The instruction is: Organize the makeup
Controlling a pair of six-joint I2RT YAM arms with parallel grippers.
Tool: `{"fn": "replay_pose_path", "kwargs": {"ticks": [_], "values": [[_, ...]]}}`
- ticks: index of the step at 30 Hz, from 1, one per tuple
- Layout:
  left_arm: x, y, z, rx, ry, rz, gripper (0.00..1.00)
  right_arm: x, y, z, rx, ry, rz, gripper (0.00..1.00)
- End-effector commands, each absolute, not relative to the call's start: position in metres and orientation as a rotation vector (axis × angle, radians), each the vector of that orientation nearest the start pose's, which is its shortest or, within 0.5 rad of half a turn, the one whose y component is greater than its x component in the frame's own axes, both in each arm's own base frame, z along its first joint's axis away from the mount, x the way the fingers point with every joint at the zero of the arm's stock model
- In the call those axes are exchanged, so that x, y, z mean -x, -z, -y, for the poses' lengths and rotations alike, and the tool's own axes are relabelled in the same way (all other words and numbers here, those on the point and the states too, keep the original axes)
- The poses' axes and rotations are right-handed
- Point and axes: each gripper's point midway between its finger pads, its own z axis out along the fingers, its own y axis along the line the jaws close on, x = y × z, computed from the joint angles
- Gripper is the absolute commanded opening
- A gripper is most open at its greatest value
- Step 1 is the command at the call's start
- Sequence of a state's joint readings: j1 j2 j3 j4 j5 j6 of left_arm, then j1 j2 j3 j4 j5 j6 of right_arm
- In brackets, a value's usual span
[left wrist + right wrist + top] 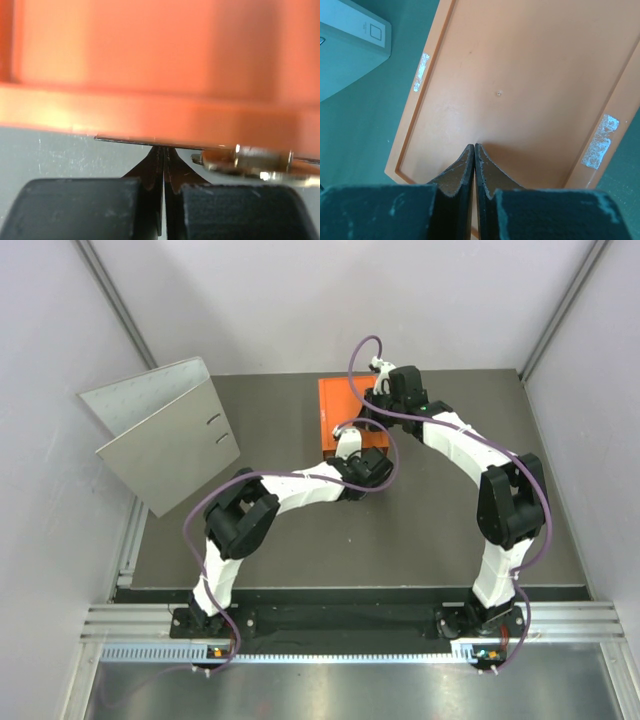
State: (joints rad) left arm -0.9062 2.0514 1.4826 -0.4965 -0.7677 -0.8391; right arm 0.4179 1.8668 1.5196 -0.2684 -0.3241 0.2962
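- Makeup (240, 161): none shows; the gold-toned piece is the box's metal handle, blurred, just right of the left pincer (164, 150) tips, under the orange box (150, 65) edge.
- White binder (160, 430) stands open, well left of both pincers, on the dark grey table (420, 530); pale walls (250, 300) all round.
- The left pincer is closed tight, holding nothing, tips at the box front.
- Farther right, the right pincer (474, 147) is closed, holding nothing, above the box top.

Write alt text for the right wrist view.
The right gripper, jaws shut and holding nothing, points down at the flat top of an orange box with a raised rim. Two scuffed white patches mark the box's left and right edges; a grey binder shows at upper left on the dark table.
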Motion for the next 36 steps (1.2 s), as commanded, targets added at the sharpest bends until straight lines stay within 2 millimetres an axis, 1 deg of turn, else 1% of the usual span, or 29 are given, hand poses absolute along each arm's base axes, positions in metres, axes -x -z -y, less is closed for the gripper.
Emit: {"fn": "replay_pose_path", "kwargs": {"ticks": [1, 5, 6, 8, 11, 12, 13, 14, 17, 18, 19, 20, 22, 23, 24, 25, 26, 28, 29, 31, 32, 33, 34, 35, 36], "values": [[-0.388, -0.078, 0.312, 0.244, -0.084, -2.178, 0.0, -0.412, -0.106, -0.247, 0.322, -0.658, -2.496, 0.03], [-0.396, -0.076, 0.299, 0.286, -0.091, -2.193, 0.0, -0.413, -0.106, -0.247, 0.324, -0.657, -2.495, 0.02], [-0.396, -0.078, 0.299, 0.28, -0.071, -2.201, 0.0, -0.413, -0.106, -0.247, 0.322, -0.657, -2.497, 0.02], [-0.399, -0.08, 0.294, 0.281, -0.063, -2.195, 0.0, -0.413, -0.106, -0.247, 0.325, -0.654, -2.496, 0.02], [-0.398, -0.088, 0.3, 0.218, 0.002, -2.19, 0.0, -0.414, -0.107, -0.247, 0.326, -0.653, -2.496, 0.02], [-0.397, -0.093, 0.303, 0.203, 0.035, -2.186, 0.0, -0.415, -0.107, -0.247, 0.322, -0.653, -2.495, 0.02], [-0.392, -0.095, 0.311, 0.173, 0.089, -2.205, 0.0, -0.414, -0.106, -0.248, 0.326, -0.653, -2.498, 0.02], [-0.389, -0.097, 0.313, 0.148, 0.108, -2.209, 0.0, -0.416, -0.108, -0.248, 0.322, -0.653, -2.494, 0.02], [-0.378, -0.114, 0.311, 0.122, 0.167, -2.193, 0.0, -0.419, -0.112, -0.248, 0.316, -0.652, -2.481, 0.02], [-0.373, -0.123, 0.306, 0.098, 0.175, -2.179, 0.0, -0.42, -0.114, -0.249, 0.312, -0.653, -2.475, 0.02], [-0.371, -0.131, 0.305, 0.082, 0.188, -2.165, 0.0, -0.42, -0.115, -0.249, 0.316, -0.653, -2.473, 0.02], [-0.369, -0.147, 0.301, 0.057, 0.195, -2.141, 0.0, -0.422, -0.12, -0.25, 0.312, -0.656, -2.46, 0.02], [-0.364, -0.158, 0.297, 0.012, 0.19, -2.129, 0.0, -0.424, -0.127, -0.25, 0.308, -0.659, -2.445, 0.02], [-0.362, -0.174, 0.293, -0.02, 0.195, -2.104, 0.02, -0.426, -0.135, -0.252, 0.308, -0.666, -2.425, 0.03], [-0.36, -0.181, 0.292, -0.041, 0.197, -2.096, 0.05, -0.428, -0.139, -0.252, 0.305, -0.667, -2.417, 0.02], [-0.357, -0.184, 0.29, -0.059, 0.191, -2.099, 0.13, -0.429, -0.147, -0.252, 0.306, -0.67, -2.399, 0.03], [-0.355, -0.198, 0.285, -0.087, 0.192, -2.078, 0.17, -0.432, -0.155, -0.254, 0.304, -0.675, -2.381, 0.03], [-0.351, -0.209, 0.28, -0.113, 0.187, -2.063, 0.24, -0.434, -0.171, -0.254, 0.301, -0.679, -2.349, 0.04], [-0.347, -0.218, 0.273, -0.129, 0.174, -2.052, 0.31, -0.436, -0.182, -0.255, 0.303, -0.678, -2.328, 0.07], [-0.346, -0.225, 0.263, -0.138, 0.137, -2.037, 0.38, -0.438, -0.195, -0.254, 0.291, -0.673, -2.3, 0.11], [-0.344, -0.231, 0.256, -0.134, 0.115, -2.027, 0.55, -0.439, -0.207, -0.253, 0.29, -0.671, -2.279, 0.18], [-0.342, -0.23, 0.243, -0.119, 0.058, -2.035, 0.6, -0.441, -0.213, -0.251, 0.28, -0.657, -2.271, 0.25], [-0.342, -0.231, 0.236, -0.111, 0.038, -2.039, 0.66, -0.441, -0.22, -0.249, 0.278, -0.65, -2.258, 0.3], [-0.341, -0.235, 0.229, -0.117, 0.023, -2.036, 0.75, -0.442, -0.229, -0.248, 0.273, -0.647, -2.246, 0.4], [-0.338, -0.231, 0.221, -0.126, -0.003, -2.056, 0.86, -0.443, -0.234, -0.245, 0.263, -0.631, -2.236, 0.46]]}}
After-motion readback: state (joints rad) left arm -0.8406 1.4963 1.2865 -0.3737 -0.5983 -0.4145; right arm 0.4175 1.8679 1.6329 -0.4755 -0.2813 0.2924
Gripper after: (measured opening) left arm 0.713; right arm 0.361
